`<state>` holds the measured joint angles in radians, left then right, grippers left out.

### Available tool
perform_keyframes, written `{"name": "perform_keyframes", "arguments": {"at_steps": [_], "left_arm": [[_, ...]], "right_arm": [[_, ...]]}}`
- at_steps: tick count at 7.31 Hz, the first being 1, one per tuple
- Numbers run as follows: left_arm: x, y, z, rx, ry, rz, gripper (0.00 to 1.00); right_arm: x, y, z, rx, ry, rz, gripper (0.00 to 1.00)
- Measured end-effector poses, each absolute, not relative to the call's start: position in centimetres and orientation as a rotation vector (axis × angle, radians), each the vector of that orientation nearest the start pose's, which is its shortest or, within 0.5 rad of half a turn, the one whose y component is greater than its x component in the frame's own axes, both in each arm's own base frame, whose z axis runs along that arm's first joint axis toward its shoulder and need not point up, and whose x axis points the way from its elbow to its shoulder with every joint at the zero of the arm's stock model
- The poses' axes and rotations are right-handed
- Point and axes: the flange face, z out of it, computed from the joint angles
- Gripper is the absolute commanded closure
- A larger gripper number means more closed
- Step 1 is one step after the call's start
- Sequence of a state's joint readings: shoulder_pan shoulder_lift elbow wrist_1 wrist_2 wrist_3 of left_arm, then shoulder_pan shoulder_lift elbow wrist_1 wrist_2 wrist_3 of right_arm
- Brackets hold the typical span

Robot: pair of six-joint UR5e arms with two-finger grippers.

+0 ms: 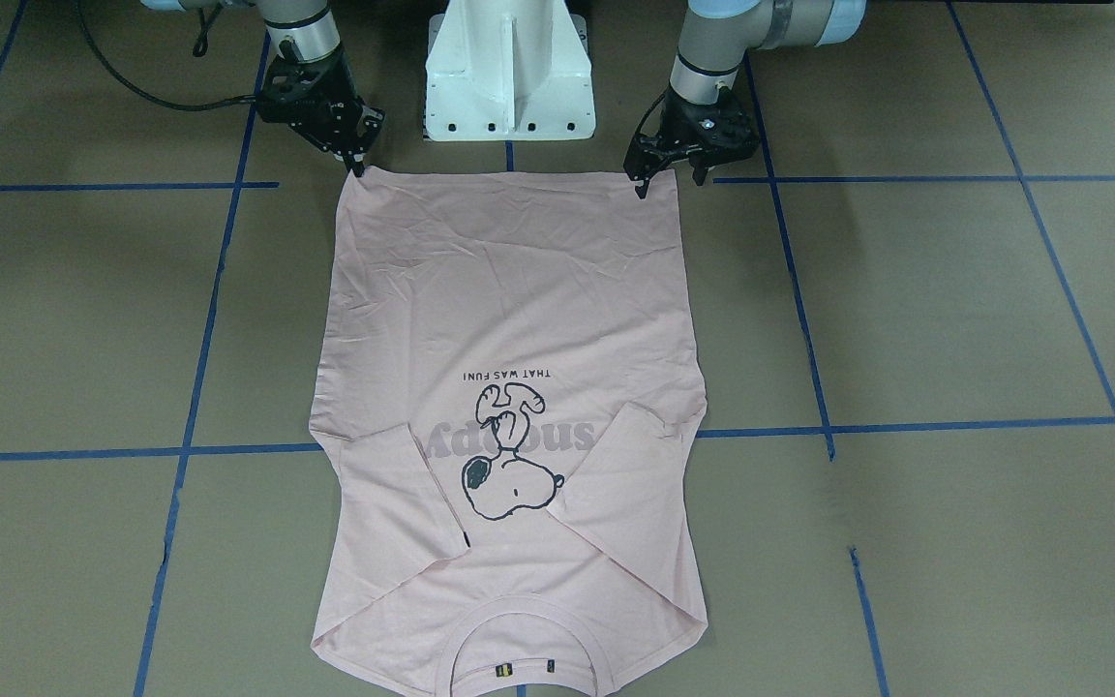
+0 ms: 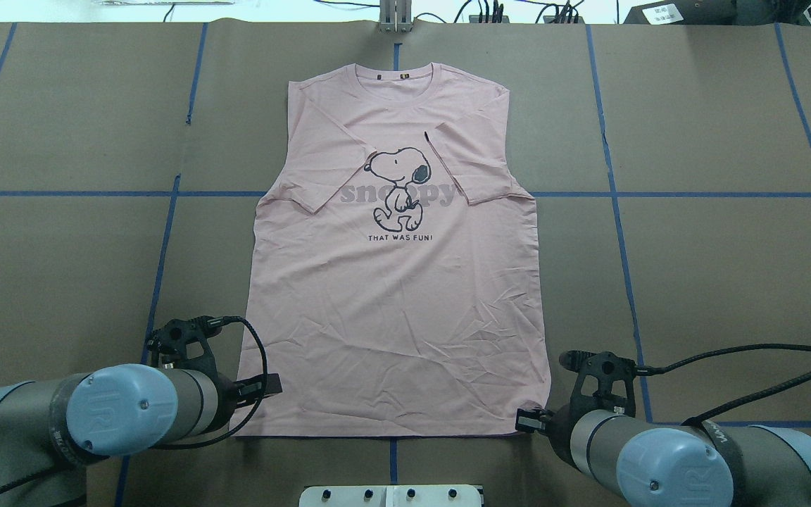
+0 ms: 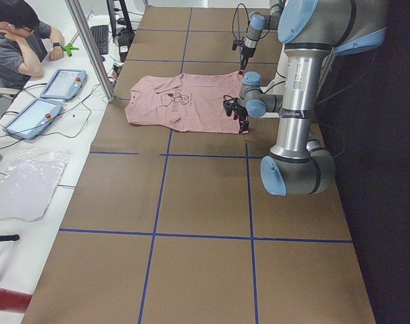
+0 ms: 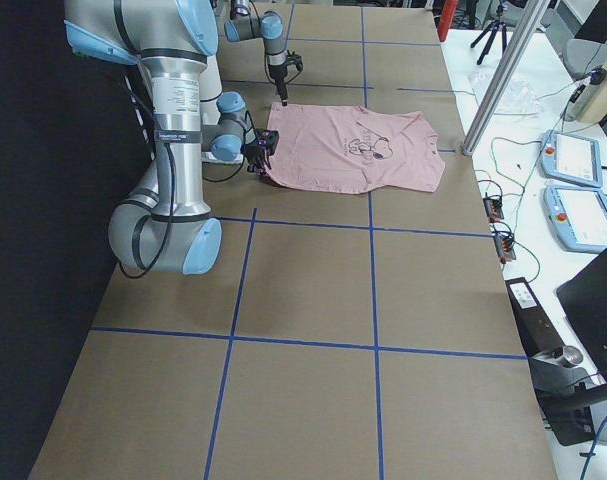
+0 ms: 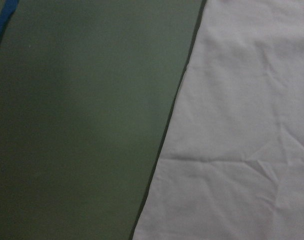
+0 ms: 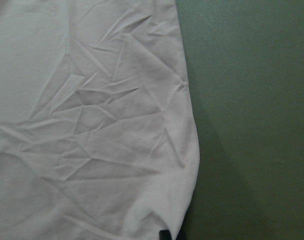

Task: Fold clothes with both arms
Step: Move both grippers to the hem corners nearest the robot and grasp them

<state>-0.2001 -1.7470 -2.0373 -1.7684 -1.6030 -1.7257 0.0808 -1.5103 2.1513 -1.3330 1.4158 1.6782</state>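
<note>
The pale pink T-shirt [image 1: 509, 290] lies flat on the brown table, print up, both sleeves folded in over the chest and its collar [image 2: 398, 74] at the far side. My left gripper [image 1: 669, 182] stands low at the hem's left corner, open, one finger on each side of the corner. At the hem's other corner my right gripper [image 1: 357, 163] is shut on the T-shirt. The cloth [image 6: 91, 125] there is creased toward a dark fingertip [image 6: 164, 235]. The left wrist view shows only the shirt's flat side edge [image 5: 172, 125] and no fingers.
The white pedestal base [image 1: 509, 68] stands just behind the hem, between the arms. Blue tape lines [image 2: 166, 193] grid the table. A seated person [image 3: 15, 40] and tablets [image 3: 63, 82] are at a side bench beyond the table's far edge.
</note>
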Motion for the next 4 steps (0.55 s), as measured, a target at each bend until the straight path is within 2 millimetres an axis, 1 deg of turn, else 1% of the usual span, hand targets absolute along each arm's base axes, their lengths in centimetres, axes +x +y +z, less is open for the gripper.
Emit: {"name": "perform_keyframes", "arguments": {"at_steps": [1,2,3,4], "left_arm": [[49.94,-22.49,34.37,-0.016,0.831,-0.315,0.00],[50.30,-22.12,34.71,-0.019,0.823,-0.311,0.06],[50.43,-21.97,34.82,-0.020,0.820,-0.308,0.45],[50.44,-21.93,34.80,-0.020,0.819,-0.307,0.68]], "right_arm": [[-46.36,-18.81,33.48,0.133,-0.888,0.246,1.00],[-46.11,-18.89,33.11,0.134,-0.897,0.249,1.00],[-46.00,-18.91,32.97,0.134,-0.900,0.249,1.00],[-45.95,-18.95,32.94,0.134,-0.900,0.250,1.00]]}}
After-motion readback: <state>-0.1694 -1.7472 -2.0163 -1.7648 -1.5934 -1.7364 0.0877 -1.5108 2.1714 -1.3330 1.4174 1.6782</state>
